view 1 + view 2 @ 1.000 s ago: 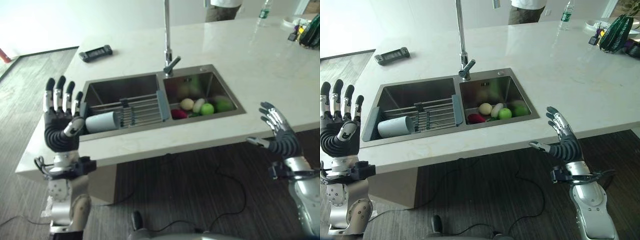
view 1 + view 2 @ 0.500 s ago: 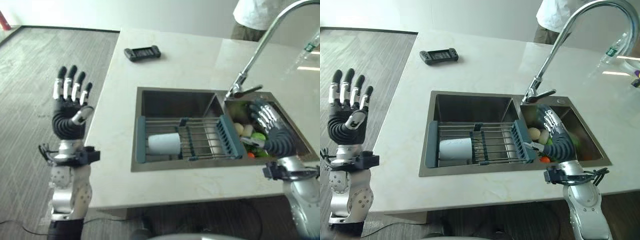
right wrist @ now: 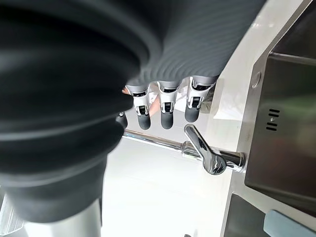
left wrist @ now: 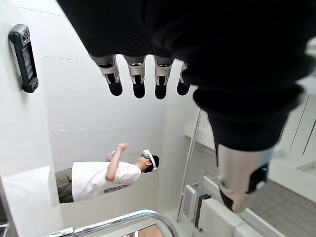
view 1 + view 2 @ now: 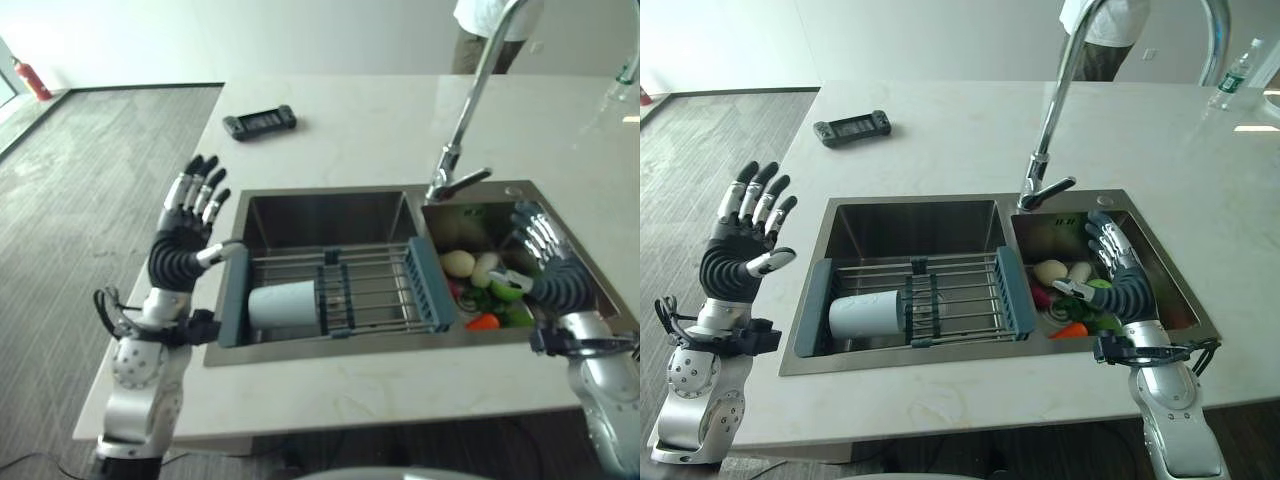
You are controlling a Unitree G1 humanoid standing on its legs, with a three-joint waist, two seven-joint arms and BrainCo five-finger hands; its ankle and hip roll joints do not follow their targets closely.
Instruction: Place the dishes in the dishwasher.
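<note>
White cup lies sideways on the sink rack; left hand and right hand both spread wide, holding nothing.

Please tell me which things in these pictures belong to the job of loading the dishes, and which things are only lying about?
Belonging to the job:
- white cylindrical cup, lying on its side on the grey wire rack across the left steel sink basin
- left hand, open
- right hand, open, over the right basin

Only lying about:
- fruit and vegetables in the right basin
- black handheld device
- steel tap
- clear plastic bottle
</note>
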